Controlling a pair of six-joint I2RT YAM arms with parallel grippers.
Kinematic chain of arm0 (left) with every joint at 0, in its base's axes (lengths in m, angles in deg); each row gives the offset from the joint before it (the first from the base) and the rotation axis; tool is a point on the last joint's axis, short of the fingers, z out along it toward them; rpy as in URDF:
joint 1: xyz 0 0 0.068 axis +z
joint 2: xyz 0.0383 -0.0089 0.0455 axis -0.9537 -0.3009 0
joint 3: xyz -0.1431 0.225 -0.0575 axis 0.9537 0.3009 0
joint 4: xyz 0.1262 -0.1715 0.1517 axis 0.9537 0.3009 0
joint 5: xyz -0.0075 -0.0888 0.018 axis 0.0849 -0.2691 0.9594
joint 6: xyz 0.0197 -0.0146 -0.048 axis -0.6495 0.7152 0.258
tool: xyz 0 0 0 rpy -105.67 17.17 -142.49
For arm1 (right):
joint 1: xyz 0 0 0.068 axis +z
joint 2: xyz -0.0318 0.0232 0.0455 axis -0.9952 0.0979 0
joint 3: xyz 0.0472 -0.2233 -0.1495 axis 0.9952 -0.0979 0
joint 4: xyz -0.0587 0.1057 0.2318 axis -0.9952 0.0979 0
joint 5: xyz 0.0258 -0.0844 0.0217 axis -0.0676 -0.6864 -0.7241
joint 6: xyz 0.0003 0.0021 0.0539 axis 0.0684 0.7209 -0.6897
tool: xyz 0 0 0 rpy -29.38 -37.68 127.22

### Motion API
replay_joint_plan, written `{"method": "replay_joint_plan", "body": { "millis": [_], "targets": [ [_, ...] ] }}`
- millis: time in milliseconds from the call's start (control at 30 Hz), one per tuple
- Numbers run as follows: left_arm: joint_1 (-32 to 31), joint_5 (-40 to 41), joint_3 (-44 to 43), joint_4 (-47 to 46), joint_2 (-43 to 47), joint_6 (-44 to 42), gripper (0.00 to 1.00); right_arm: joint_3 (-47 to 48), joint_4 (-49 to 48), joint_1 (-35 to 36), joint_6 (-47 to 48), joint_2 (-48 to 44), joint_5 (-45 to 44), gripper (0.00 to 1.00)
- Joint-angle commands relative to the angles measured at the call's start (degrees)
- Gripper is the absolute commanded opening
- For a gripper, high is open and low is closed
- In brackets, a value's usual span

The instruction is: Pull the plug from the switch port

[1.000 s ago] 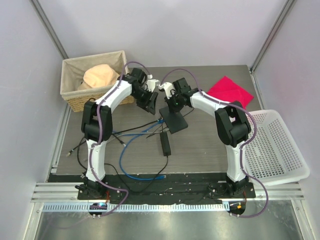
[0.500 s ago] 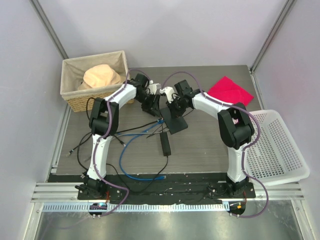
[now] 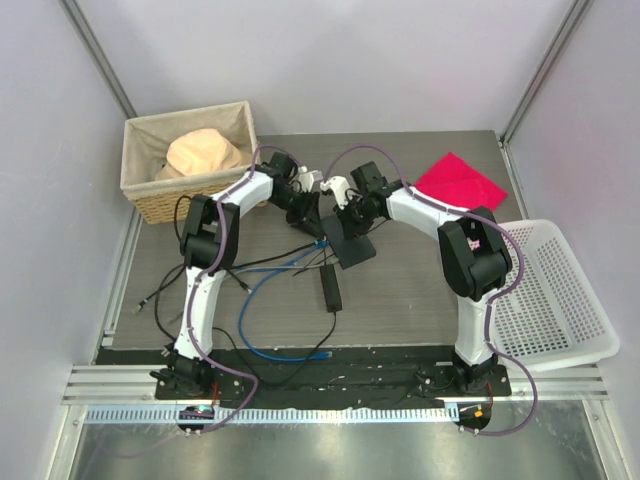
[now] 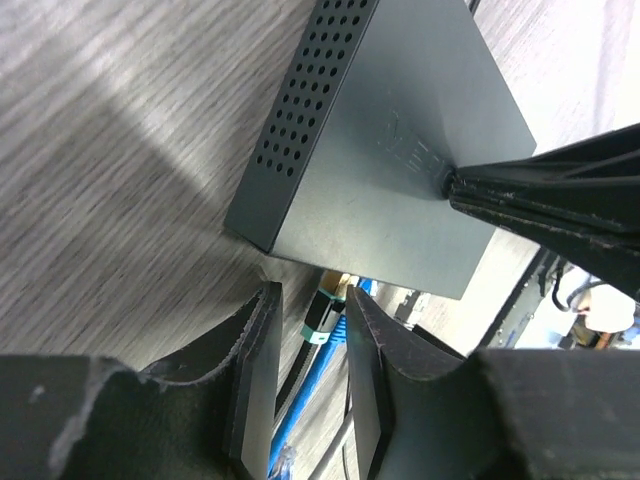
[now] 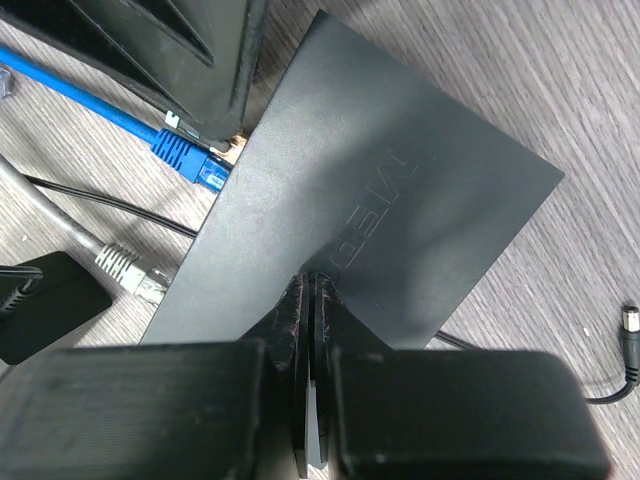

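The switch (image 5: 370, 170) is a flat, matte, dark slab with sharp corners. It lies on the wood-grain table (image 4: 110, 130), directly under the right gripper (image 5: 310, 285). That gripper's fingers are closed together with only a hairline slit between them. Their tips rest on the switch's top face beside some raised lettering, which they partly hide. Seen from the left wrist, one side wall of the box is peppered with rows of small round vent holes.

The left gripper (image 4: 310, 295) comes at the box from the opposite side, facing the edge where the plug (image 4: 322, 318) goes in. Its fingers (image 4: 255, 370) stand a narrow gap apart, and the plug shows in that gap, just short of the nearest corner of the switch. I cannot tell whether the pads touch it. The plug has a black boot with pale teal bands, and its black cable (image 5: 90, 105) trails back beneath those fingers.

To one side of the left fingers, along the perforated wall, the table is bare. The other side is crowded by the right gripper's dark bulk above the switch. To the left of the right fingers a grey plug (image 5: 125, 265) lies loose just beside the switch's edge, and the adapter brick (image 5: 40, 300) lies a little farther out. To their right a thin black cord (image 5: 600, 385) comes out from the box's edge, and its barrel tip lies well apart. Bare table lies beyond the switch's far corner.
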Motion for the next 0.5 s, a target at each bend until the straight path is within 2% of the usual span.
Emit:
{"method": "replay_joint_plan", "body": {
  "millis": [0,233,467],
  "targets": [
    [0.4,-3.5,1.2,1.7,-0.5,-1.7,0.35,-2.7,6.9,-0.3,0.4,2.0,-0.9,0.01],
    [0.3,-7.1,0.4,2.4,-1.9,-2.2,0.35,-3.0,6.9,-0.3,0.4,2.0,-0.9,0.01],
    [0.2,-7.1,0.3,2.4,-2.7,-2.4,0.41,-3.2,6.4,-0.3,0.0,2.1,-1.2,0.01]
  ]
}}
